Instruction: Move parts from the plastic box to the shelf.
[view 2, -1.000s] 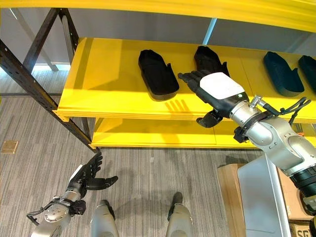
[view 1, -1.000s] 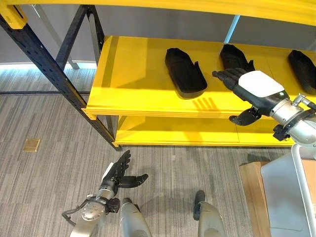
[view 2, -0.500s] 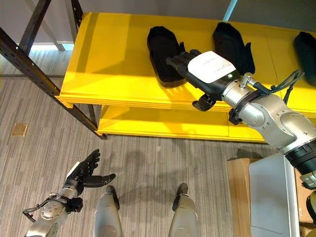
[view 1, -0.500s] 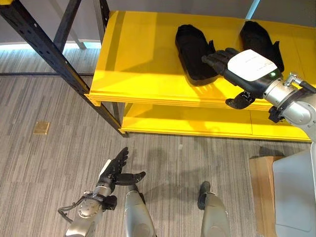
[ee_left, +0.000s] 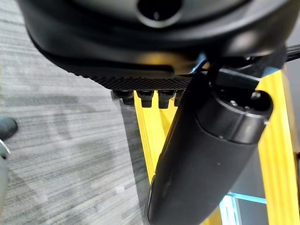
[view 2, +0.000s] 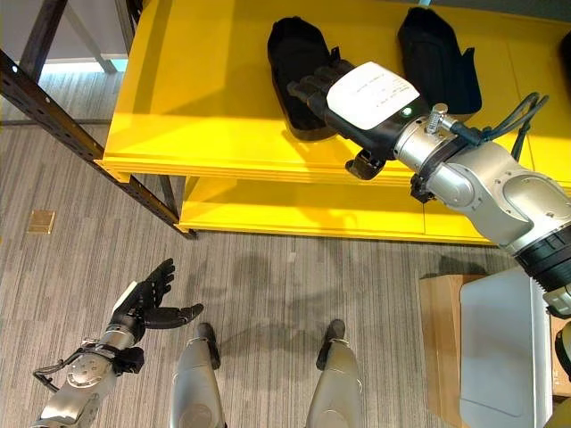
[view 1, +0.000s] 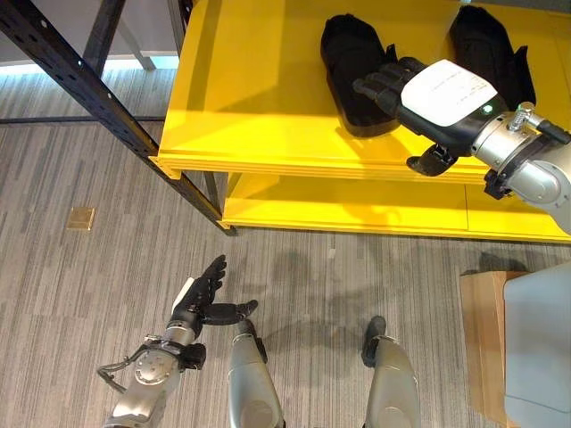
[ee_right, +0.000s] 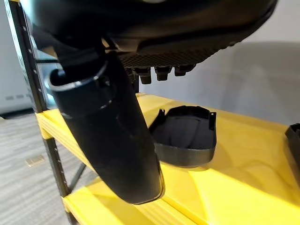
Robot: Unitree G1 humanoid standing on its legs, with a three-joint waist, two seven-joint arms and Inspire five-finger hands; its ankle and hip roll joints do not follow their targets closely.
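Observation:
Two black moulded parts lie on the yellow shelf: one part near the middle and another part further right. My right hand hovers open over the shelf's front edge, its straight fingers reaching above the near end of the middle part without holding anything. The right wrist view shows that part past the straight fingers, with a gap between them. My left hand hangs low over the floor at the lower left, open and empty.
A lower yellow shelf level sits under the top one. A black steel upright slants down at the left. A brown box and a pale grey surface stand at the lower right. Grey carpet covers the floor.
My right hand has moved left along the shelf, from beside the right part to over the middle part. The camera has tilted down, shifting the whole scene. My left hand stays low.

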